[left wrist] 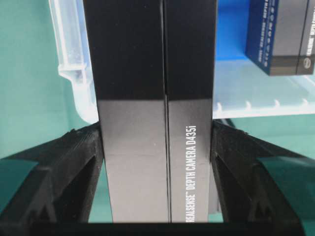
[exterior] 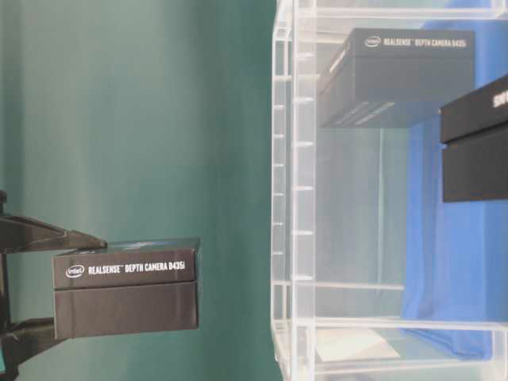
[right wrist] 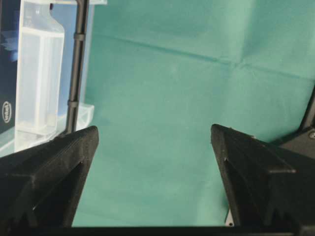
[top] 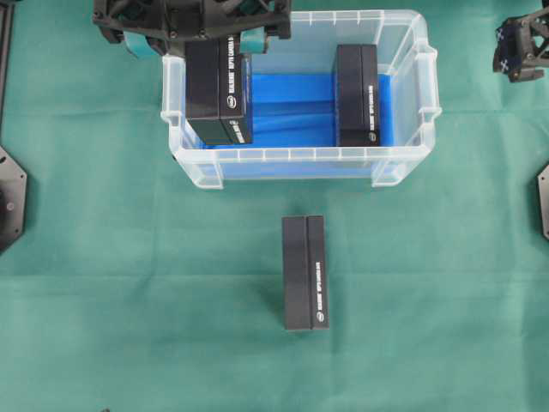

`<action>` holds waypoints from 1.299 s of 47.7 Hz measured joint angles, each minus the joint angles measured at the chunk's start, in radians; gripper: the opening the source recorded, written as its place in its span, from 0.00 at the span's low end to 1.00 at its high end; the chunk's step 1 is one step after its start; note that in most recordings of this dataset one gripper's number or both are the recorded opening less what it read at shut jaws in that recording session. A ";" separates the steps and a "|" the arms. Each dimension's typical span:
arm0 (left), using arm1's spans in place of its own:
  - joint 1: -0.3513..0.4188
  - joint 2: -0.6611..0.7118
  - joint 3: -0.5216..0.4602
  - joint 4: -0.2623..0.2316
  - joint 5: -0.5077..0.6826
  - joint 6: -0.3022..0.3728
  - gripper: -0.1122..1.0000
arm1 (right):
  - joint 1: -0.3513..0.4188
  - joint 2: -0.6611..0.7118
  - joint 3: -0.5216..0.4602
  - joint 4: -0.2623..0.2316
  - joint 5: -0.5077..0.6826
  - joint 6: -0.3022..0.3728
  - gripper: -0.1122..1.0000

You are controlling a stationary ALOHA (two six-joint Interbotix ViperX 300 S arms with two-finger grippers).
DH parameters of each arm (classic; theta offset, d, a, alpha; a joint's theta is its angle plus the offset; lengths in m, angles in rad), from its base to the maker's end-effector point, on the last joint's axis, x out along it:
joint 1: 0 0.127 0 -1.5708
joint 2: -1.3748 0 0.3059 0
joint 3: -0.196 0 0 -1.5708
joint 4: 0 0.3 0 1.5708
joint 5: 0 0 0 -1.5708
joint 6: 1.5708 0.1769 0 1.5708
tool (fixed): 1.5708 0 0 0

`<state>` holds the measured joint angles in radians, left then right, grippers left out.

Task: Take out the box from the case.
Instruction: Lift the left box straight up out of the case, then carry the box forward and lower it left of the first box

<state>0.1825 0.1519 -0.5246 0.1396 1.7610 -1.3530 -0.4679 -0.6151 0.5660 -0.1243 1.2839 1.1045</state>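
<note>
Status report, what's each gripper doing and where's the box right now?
Left gripper shut on black box, over the case's left end. Right gripper open, empty, off to the side. Nothing in the way.

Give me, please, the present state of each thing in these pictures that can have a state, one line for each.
Left gripper: shut on the left box.
Left box: gripped, at the case's left end.
Right gripper: open, empty, over the green cloth.
Case: lidless, standing on the cloth.
Right box: on edge inside the case, untouched.
Third box: out of the case, on the cloth.
</note>
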 measured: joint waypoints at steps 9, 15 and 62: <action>0.000 0.000 0.000 0.000 -0.002 0.000 0.64 | 0.000 -0.002 0.000 0.000 0.000 0.000 0.92; 0.000 0.000 0.000 0.002 0.000 0.000 0.64 | 0.000 -0.003 0.000 0.000 0.000 0.000 0.92; -0.236 -0.014 0.069 0.012 0.002 -0.233 0.64 | 0.002 -0.034 0.000 0.000 0.008 -0.005 0.92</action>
<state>-0.0537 0.1381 -0.4556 0.1519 1.7625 -1.5861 -0.4663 -0.6489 0.5660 -0.1243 1.2916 1.0999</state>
